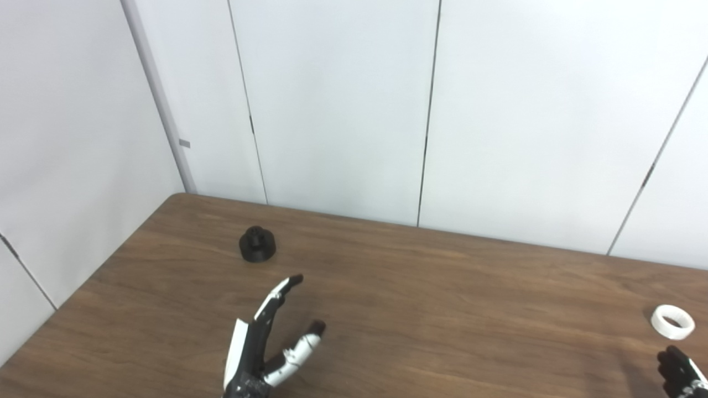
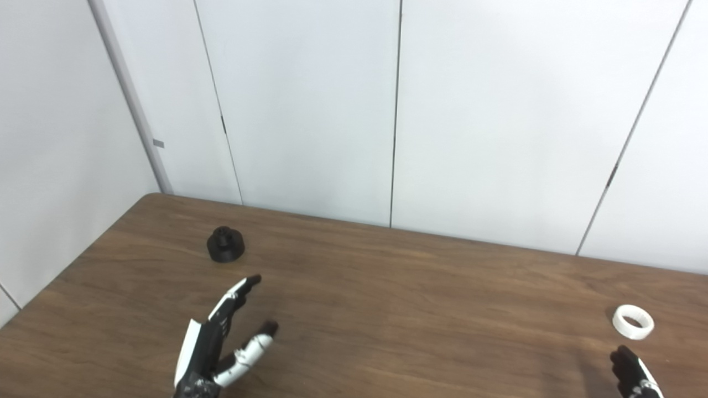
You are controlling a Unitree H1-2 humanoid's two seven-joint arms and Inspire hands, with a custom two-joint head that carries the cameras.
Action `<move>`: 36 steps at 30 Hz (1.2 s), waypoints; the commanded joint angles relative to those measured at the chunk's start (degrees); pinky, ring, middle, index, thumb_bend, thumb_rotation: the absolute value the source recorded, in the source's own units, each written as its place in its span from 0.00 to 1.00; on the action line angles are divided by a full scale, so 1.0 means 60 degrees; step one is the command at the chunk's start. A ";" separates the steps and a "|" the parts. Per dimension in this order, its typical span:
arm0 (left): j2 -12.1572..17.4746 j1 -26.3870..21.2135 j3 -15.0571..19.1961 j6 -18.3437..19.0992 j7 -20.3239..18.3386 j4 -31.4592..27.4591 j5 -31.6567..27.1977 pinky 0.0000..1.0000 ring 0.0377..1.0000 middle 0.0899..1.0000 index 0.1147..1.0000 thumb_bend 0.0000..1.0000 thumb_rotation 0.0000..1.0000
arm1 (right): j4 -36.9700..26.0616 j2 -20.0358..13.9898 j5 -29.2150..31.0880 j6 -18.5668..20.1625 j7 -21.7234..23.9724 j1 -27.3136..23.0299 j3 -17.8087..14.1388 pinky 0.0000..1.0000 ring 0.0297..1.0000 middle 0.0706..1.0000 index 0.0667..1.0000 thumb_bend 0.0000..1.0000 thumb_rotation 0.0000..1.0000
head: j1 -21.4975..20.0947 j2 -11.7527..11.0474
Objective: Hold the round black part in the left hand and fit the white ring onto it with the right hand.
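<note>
Left hand (image 1: 260, 348) fingers (image 1: 279, 293) spread — black part (image 1: 257, 244) beyond.

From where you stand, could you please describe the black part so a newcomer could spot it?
Look at the brown table, toward its far left corner. The black part sits there alone beyond the left hand: a dark round disc with a knob on top.

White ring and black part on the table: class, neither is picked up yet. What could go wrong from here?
1. The white ring is small and lies flat; the right robot hand, mostly out of frame, might nudge it away rather than grasp it.
2. The black part sits beyond the open left robot hand, whose reach might push it farther away.
</note>
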 commanded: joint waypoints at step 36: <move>0.4012 -0.3309 0.0867 0.4031 0.0259 0.2160 0.2321 1.00 0.99 0.93 0.82 1.00 0.38 | 0.0373 0.0046 -0.0309 -0.0264 -0.0115 0.0408 0.0139 0.98 0.94 0.90 0.91 0.75 1.00 | 0.0036 0.0223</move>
